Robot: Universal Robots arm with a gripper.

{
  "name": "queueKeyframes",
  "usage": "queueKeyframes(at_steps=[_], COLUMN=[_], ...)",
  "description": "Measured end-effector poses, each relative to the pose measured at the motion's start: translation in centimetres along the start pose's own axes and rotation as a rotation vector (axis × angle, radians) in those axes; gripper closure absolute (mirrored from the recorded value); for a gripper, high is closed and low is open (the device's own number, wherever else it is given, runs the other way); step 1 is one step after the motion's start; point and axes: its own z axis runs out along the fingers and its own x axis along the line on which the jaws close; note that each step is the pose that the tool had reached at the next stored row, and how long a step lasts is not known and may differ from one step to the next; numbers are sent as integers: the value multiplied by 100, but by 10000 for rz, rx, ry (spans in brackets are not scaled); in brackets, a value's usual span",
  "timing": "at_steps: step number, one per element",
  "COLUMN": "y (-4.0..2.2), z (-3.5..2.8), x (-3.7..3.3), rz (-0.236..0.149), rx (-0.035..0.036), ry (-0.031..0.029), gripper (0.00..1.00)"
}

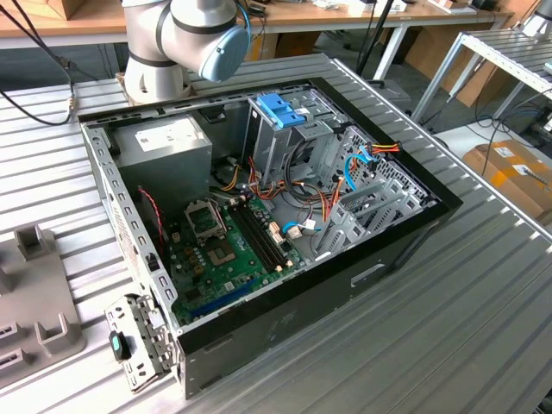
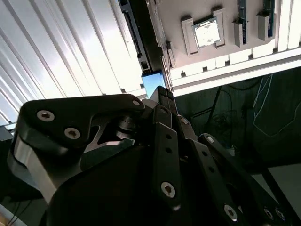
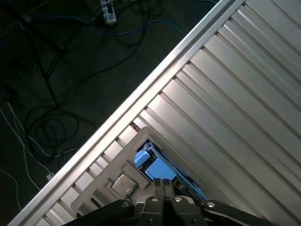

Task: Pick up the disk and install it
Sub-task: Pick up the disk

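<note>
Black multi-link gripper [image 2: 162, 92] [image 3: 163, 181] has its tip right at the light blue plastic rail of the flat metal disk [image 2: 151, 82] [image 3: 157, 167] in both wrist views. I cannot tell whether it is clamped on the disk or loose. Disk stands on edge in a pale grey slotted fixture plate [image 3: 120, 165], near a square silver processor chip [image 3: 123, 184]. Fixture lies on the ribbed aluminium table [image 3: 235, 94], close to its edge. In the exterior view I see an open black computer case [image 1: 345, 285] on that table.
</note>
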Motion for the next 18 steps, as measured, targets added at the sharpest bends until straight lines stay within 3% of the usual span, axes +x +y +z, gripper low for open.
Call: queueKeyframes(at_steps=[11, 18], y=[9, 11], z=[20, 33], x=[-10, -11], rz=[-2159, -3162], rx=[34, 58], ry=[75, 119], gripper=[89, 89])
